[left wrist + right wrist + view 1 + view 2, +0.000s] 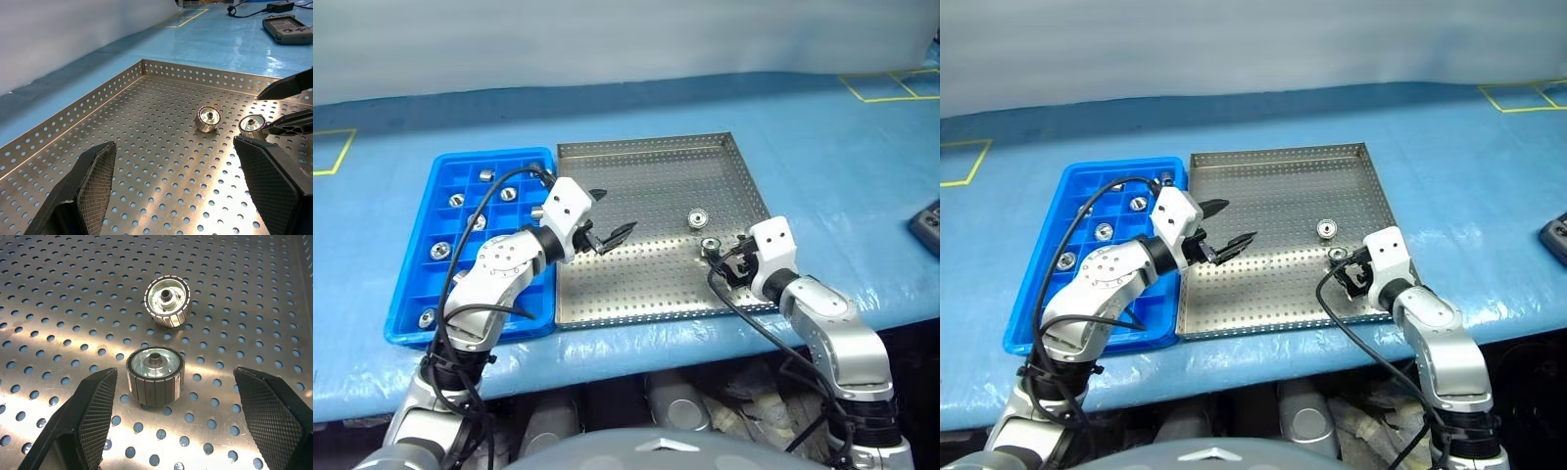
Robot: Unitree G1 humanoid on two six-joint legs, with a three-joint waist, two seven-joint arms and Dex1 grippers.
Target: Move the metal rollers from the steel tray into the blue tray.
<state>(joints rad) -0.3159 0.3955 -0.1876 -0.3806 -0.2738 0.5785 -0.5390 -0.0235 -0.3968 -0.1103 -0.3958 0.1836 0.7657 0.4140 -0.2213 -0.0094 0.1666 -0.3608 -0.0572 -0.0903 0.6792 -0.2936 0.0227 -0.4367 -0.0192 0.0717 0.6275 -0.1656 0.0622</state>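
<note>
Pick-up step: right claw point(166, 431) spread, nearer roller point(155, 376) between its fingers, unpinched; next, close; left claw point(607, 220) spread, empty.

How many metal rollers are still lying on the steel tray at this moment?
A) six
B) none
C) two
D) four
C: two metal rollers lie on the perforated floor of the steel tray, side by side near its right edge, just ahead of the open right claw; the other rollers sit in the blue tray.
</note>
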